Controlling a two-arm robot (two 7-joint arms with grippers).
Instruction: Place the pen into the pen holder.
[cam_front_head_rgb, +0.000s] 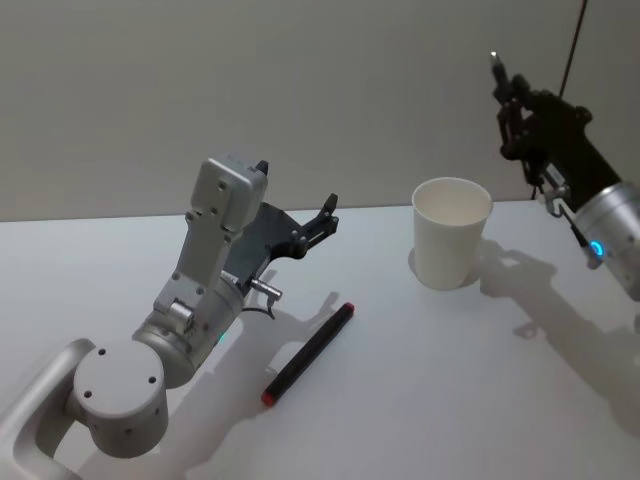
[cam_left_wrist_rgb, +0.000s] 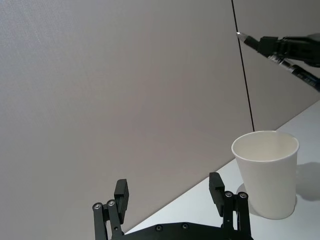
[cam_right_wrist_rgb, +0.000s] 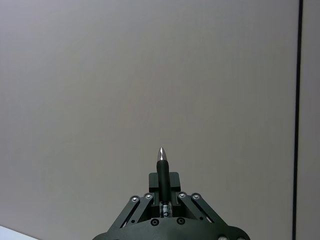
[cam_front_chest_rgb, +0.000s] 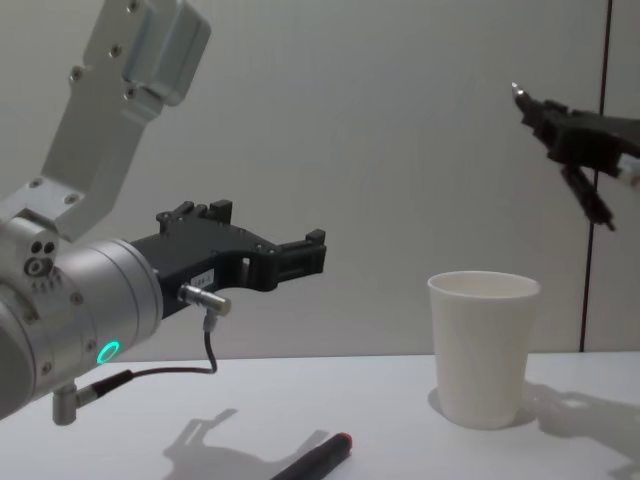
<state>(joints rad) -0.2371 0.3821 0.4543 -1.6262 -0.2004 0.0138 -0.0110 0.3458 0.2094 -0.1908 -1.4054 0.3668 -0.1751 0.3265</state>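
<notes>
Pen tilted, tip up, pinched by right gripper — left gripper gapes wide.

The head view looks steeply down onto the desk. The chest view sits low and faces across it toward the wall. Both share the pen holder, which the left wrist view also sees near, past the left end effector. The right wrist view faces the wall over the right end effector.
</notes>
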